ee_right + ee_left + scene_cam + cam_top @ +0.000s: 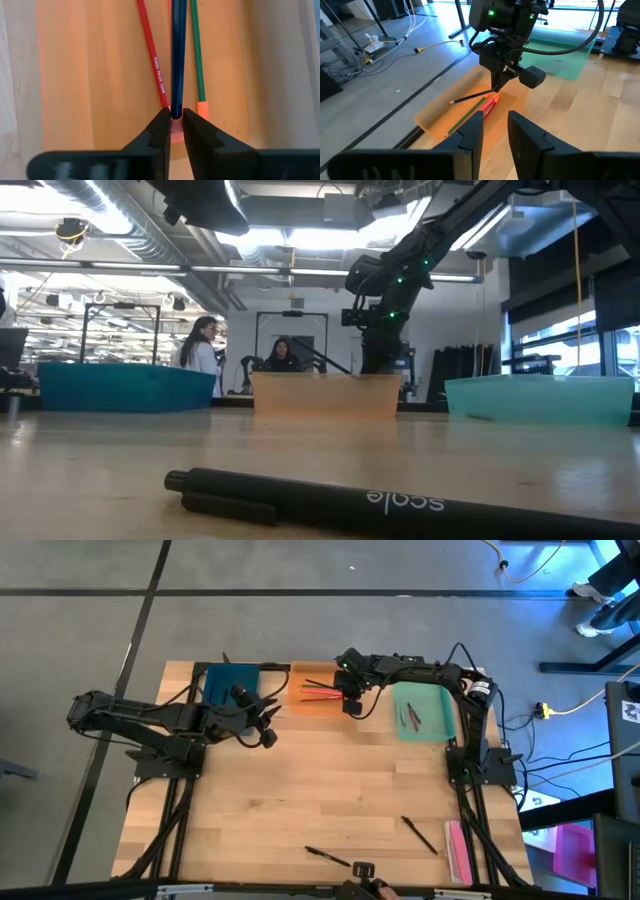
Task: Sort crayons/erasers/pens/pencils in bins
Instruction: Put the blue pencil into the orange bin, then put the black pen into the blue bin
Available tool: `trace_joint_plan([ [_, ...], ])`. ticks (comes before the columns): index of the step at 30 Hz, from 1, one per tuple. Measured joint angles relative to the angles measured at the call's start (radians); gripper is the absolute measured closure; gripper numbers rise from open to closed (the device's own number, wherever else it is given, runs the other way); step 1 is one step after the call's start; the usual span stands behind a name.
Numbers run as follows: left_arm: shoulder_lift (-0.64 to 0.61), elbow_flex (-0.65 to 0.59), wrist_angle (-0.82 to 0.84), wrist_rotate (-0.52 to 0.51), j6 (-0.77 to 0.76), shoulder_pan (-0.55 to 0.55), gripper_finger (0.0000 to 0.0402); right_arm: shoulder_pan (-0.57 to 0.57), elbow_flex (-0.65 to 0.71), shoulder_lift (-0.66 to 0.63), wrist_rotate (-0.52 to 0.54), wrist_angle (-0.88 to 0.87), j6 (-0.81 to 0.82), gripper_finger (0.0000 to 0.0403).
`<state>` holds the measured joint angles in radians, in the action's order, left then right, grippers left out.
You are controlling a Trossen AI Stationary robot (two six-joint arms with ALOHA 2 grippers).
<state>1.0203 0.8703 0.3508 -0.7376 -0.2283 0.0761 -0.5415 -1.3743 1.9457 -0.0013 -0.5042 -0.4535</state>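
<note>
Now, from the left: my left gripper [268, 736] waits parted beside the opaque teal bin [228, 683]. My right gripper [172, 116] hangs over the translucent orange bin [312, 702], fingertips pinching the end of a slim dark blue pencil [178, 50], which runs left to right between a red pencil [151, 55] and a green pencil [197, 55].

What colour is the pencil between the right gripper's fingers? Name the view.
Dark blue thin pencil, clearest in the right wrist view, over the translucent orange bin.
</note>
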Motion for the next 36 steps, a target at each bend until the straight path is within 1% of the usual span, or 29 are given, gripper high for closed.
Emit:
trace_joint_plan([
  [16,0.0,0.0,0.0,0.001,-0.006,0.001,0.0321,0.0,0.0,0.0,0.0,0.0,0.0,0.0343],
  [25,0.0,0.0,0.0,0.001,-0.008,0.001,0.0321,0.0,0.0,0.0,0.0,0.021,0.004,0.0284],
  [28,0.0,0.0,0.0,0.001,-0.008,0.001,0.0321,0.0,0.0,-0.004,0.007,0.018,0.005,0.0274],
  [30,0.0,0.0,0.001,0.001,-0.008,0.001,0.0321,0.001,0.0,-0.02,0.021,-0.001,0.006,0.0273],
  [33,0.0,0.0,0.011,0.006,-0.008,0.001,0.0321,0.009,0.0,-0.078,0.021,-0.038,0.015,0.0273],
  [36,0.0,0.0,0.019,0.053,-0.008,0.001,0.0321,0.035,0.0,-0.157,0.02,-0.117,0.078,0.0273],
])
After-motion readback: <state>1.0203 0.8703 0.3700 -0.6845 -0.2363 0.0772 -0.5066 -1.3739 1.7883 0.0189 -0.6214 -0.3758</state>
